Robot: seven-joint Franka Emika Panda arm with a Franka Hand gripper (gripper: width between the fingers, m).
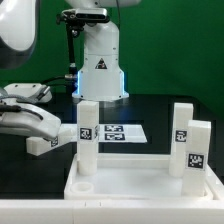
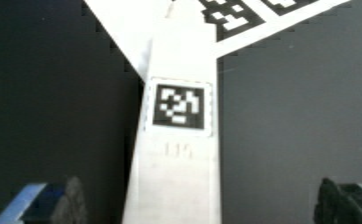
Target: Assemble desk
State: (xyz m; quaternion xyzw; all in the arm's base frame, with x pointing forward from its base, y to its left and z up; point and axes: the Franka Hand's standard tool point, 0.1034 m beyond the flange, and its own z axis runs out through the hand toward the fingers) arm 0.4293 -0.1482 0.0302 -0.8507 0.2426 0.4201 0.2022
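The white desk top (image 1: 135, 187) lies at the front of the exterior view. Three white tagged legs stand upright at its corners: one on the exterior view's left (image 1: 88, 135) and two on the right (image 1: 181, 124) (image 1: 198, 148). Another white leg (image 1: 60, 134) lies flat on the black table, left of the desk top. In the wrist view this leg (image 2: 178, 130) runs lengthwise between my fingers, its tag facing up. My gripper (image 2: 204, 200) (image 1: 42, 140) is open around the leg's near end. Its fingers (image 2: 50, 203) stand wide apart, and the leg is closer to one of them.
The marker board (image 1: 116, 131) lies behind the desk top and shows past the leg's far end in the wrist view (image 2: 249, 15). The white cone-shaped robot base (image 1: 100, 70) stands at the back. The table is black and the backdrop is green.
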